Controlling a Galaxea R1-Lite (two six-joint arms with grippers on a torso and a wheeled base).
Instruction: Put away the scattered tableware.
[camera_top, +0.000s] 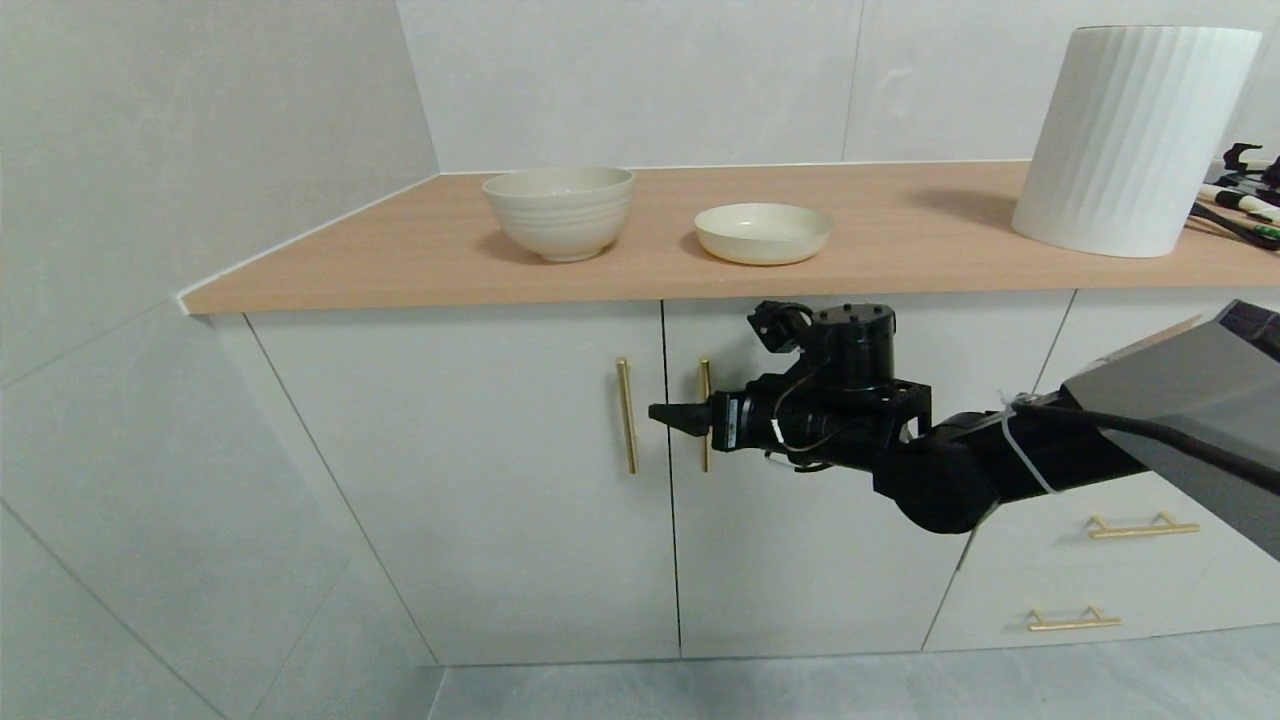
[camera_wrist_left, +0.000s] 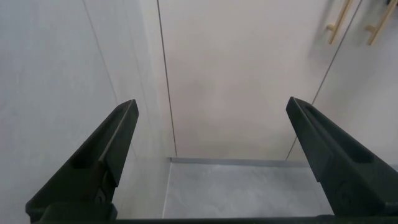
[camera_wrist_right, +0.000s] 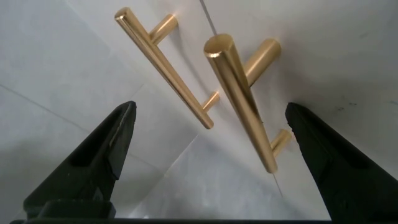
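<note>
Cream ribbed bowl (camera_top: 560, 212) on wooden countertop (camera_top: 900, 230) — shallow dish (camera_top: 764, 232) at its 3 o'clock | right gripper (camera_top: 665, 414) spread wide at brass door handle (camera_top: 704, 380) | left gripper (camera_wrist_left: 211, 112) spread wide

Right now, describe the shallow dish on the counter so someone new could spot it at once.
Start at the wooden countertop above the white cabinets. Two cream pieces sit apart near its left end; the shallow dish is the right-hand one. Unlike the deep ribbed bowl beside it, it is low, wide and plain.
</note>
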